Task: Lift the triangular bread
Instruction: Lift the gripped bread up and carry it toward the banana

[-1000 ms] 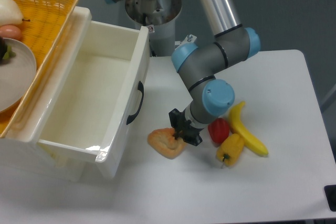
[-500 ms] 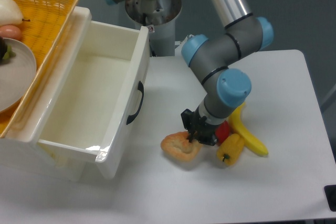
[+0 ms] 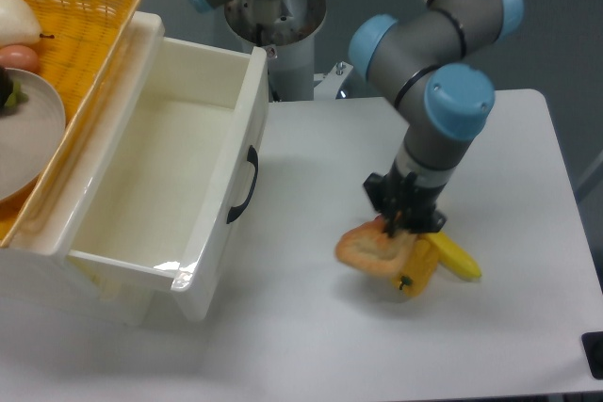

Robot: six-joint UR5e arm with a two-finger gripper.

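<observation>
— Bread (image 3: 369, 249), where is it sitting?
— It is hanging tilted in the pincer (image 3: 403, 225), which is pinching its upper right edge, over the tabletop (image 3: 311, 345).
— What is lying close by?
— A yellow pepper (image 3: 419, 267) is lying below its right side, and a banana (image 3: 456, 256) is lying just beyond. An open white drawer (image 3: 165, 181) is standing well to the left.

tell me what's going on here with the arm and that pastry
The robot arm's claw is shut on one edge of the triangular bread, which looks lifted off the white table and hangs tilted over the yellow pepper and banana. To the left, a white drawer stands open and looks empty.
</observation>
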